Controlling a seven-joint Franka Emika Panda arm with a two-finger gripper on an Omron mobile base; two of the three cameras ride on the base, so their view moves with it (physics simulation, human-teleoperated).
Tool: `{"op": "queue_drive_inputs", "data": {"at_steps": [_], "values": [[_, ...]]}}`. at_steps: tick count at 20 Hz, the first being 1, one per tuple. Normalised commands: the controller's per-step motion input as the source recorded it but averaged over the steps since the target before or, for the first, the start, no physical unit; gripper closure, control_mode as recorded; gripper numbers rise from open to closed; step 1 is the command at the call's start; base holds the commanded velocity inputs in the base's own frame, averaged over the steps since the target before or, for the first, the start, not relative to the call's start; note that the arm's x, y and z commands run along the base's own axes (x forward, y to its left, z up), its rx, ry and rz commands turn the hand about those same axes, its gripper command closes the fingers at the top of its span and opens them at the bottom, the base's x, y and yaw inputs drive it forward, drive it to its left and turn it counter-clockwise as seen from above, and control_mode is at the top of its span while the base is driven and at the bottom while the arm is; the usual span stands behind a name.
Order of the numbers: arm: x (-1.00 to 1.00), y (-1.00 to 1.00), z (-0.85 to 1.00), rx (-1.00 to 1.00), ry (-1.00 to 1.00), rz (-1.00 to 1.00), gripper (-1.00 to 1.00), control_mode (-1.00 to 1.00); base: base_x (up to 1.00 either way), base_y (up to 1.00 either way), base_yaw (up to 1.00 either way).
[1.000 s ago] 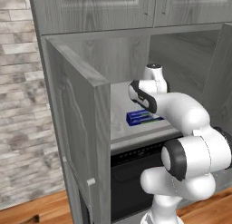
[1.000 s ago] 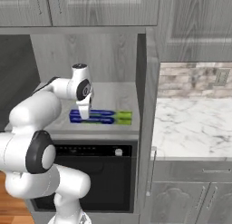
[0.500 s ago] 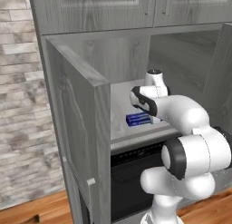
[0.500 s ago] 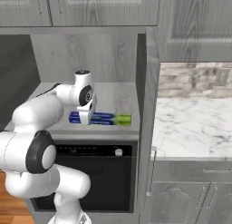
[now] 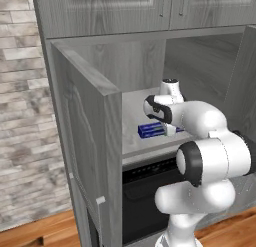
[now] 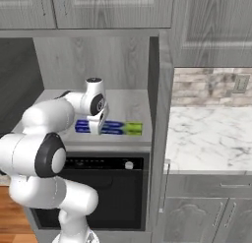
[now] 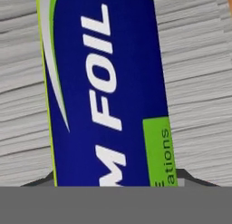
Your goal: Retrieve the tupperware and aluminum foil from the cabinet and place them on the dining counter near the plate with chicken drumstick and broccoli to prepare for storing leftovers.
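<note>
In the left base view we see the foil box (image 5: 151, 130) lying flat on the grey shelf (image 5: 131, 121) of the open cabinet, above the black oven (image 5: 145, 191). The cabinet door (image 5: 87, 141) stands swung out at the left. Our arm reaches into the cabinet, and the gripper (image 5: 168, 131) hangs down over the box; the arm hides most of it, so we cannot tell how the fingers stand here.

In the right base view the foil box (image 6: 110, 127) lies lengthwise along the front of the shelf (image 6: 129, 105), blue with a green end toward the right. The gripper (image 6: 96, 126) points down onto its left part, low enough to meet the box. To the right lies a marble counter (image 6: 206, 138) under a stone backsplash.

In the hand view the foil box (image 7: 104, 87) runs from top to bottom, very close, with white letters reading "FOIL" and a green patch. The grey wood shelf (image 7: 199, 82) shows on both sides of it. The fingertips are not clear to us, so we cannot tell whether they are spread or pinching the box.
</note>
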Motion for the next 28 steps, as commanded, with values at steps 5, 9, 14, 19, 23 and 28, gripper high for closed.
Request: {"op": "queue_drive_inputs", "data": {"at_steps": [5, 9, 14, 19, 23, 28], "values": [[-0.39, 0.00, -0.02, 0.00, -0.12, -0.01, 1.00, -1.00, 0.00, 0.00, 0.00], [-1.00, 0.00, 0.36, 0.00, -0.27, -0.02, 1.00, -1.00, 0.00, 0.00, 0.00], [-1.00, 0.00, 0.53, 0.00, -0.27, 0.00, 1.00, -1.00, 0.00, 0.00, 0.00], [-1.00, 0.01, 0.76, 0.00, -0.12, 0.00, 1.00, -1.00, 0.00, 0.00, 0.00], [-0.91, 0.02, 0.76, 0.00, 0.01, 0.00, 1.00, -1.00, 0.00, 0.00, 0.00], [-0.69, 0.11, 0.61, 0.00, 0.12, 0.00, 1.00, -1.00, 0.00, 0.00, 0.00]]}}
